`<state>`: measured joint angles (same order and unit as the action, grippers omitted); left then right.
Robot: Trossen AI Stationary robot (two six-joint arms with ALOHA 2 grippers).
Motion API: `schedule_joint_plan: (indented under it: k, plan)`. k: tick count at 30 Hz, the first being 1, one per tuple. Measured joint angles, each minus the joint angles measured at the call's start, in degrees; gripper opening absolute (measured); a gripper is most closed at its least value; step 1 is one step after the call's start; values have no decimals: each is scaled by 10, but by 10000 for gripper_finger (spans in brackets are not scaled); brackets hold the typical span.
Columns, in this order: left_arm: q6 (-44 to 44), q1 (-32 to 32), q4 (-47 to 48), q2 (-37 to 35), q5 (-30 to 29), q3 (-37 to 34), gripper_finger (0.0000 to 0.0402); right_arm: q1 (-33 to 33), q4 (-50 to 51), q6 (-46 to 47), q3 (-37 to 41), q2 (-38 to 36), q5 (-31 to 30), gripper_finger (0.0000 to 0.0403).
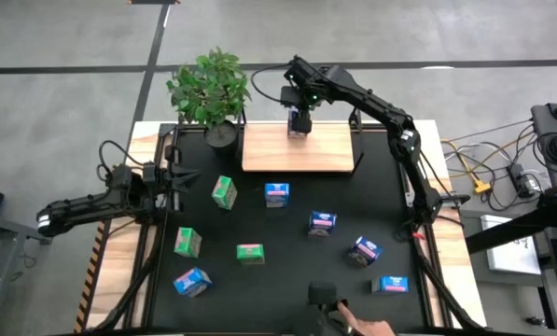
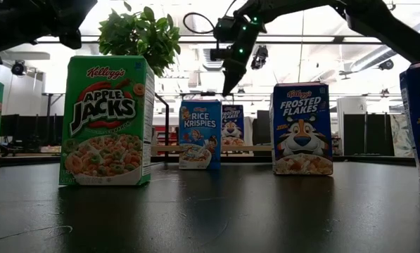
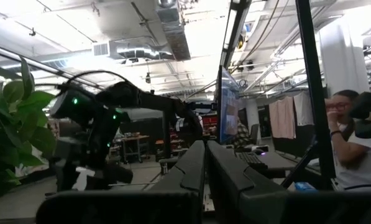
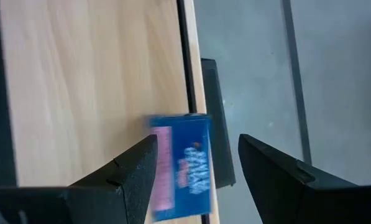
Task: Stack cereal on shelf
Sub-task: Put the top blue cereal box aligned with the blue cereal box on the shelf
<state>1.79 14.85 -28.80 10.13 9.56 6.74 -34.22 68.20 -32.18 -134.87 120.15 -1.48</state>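
One blue cereal carton point(image 1: 299, 127) stands upright on the pale wood shelf point(image 1: 301, 154), near its far edge; it also shows in the low view point(image 2: 232, 126) and the right wrist view point(image 4: 184, 171). My right gripper point(image 4: 197, 146) hovers open just above it, pointing down, with a finger on either side and clear of its top point(image 2: 231, 74). Several more blue and green cartons stand on the black mat, such as a green one point(image 1: 224, 192) and a blue one point(image 1: 276, 194). My left gripper point(image 1: 180, 177) waits shut at the mat's left side.
A potted plant point(image 1: 211, 89) stands at the shelf's far left corner. A person's hand point(image 1: 367, 327) and a small black object point(image 1: 323, 297) are at the mat's near edge. A person sits beyond the table point(image 3: 350, 143). Cables lie off the right edge.
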Motion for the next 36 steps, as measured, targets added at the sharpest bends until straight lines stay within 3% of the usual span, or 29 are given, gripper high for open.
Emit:
schedule_joint_plan:
  k: [5,10,19,27,30,36]
  plan:
    - [-17,0,-1,0,0,0,1,10,19,23,-1,-18,9,215]
    - [-44,0,-5,0,3,0,1,39,69,76,-1,-55,81,215]
    - [-54,0,-5,0,5,0,1,152,99,148,21,-111,125,215]
    - [-96,0,-1,0,6,0,1,257,-5,186,132,-125,119,214]
    - [-99,0,2,0,10,0,1,283,-43,205,183,-125,92,215]
    - [-96,0,2,0,13,0,1,320,-32,255,270,-131,77,215]
